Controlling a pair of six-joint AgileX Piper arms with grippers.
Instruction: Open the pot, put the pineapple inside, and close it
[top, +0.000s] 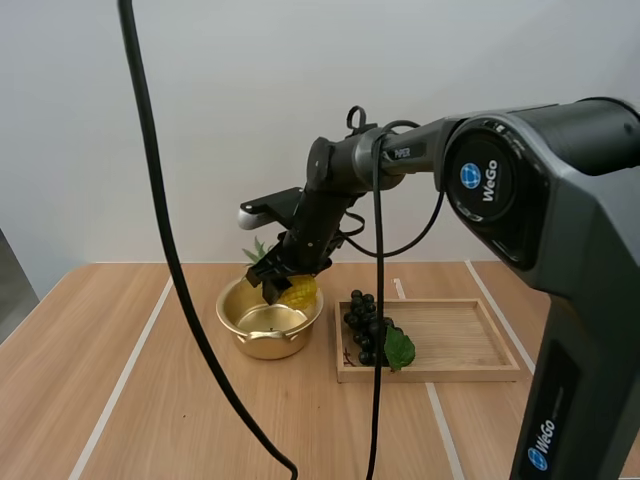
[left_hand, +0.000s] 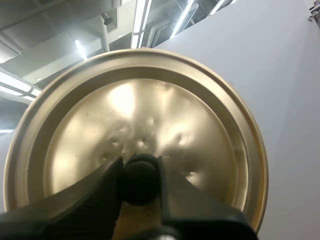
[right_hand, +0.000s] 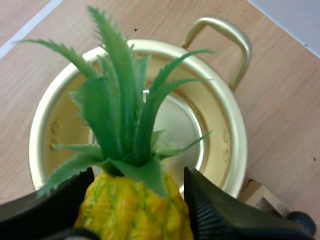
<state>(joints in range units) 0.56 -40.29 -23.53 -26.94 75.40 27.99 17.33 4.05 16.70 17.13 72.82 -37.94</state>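
- Placing step under way: pot (top: 228, 308) open on the table, beside a wooden tray (top: 460, 340) of grapes (top: 365, 325).
- Pinched in the right gripper (top: 285, 285) by its yellow body: pineapple (top: 301, 292), leafy crown over the pot's mouth.
- Clamped in the left gripper (left_hand: 140, 170) by its black knob (left_hand: 141, 181): lid (left_hand: 150, 110), held off the pot.
- Next, probably: lower, release inside, then bring the lid over.

place: likely a lab | signs: robot arm (top: 560, 200), bare wall (top: 450, 60), wooden table (top: 100, 380)

R arm (top: 560, 190) dk grey, blue WeGo logos (top: 484, 182); R pincer (top: 280, 288) black.
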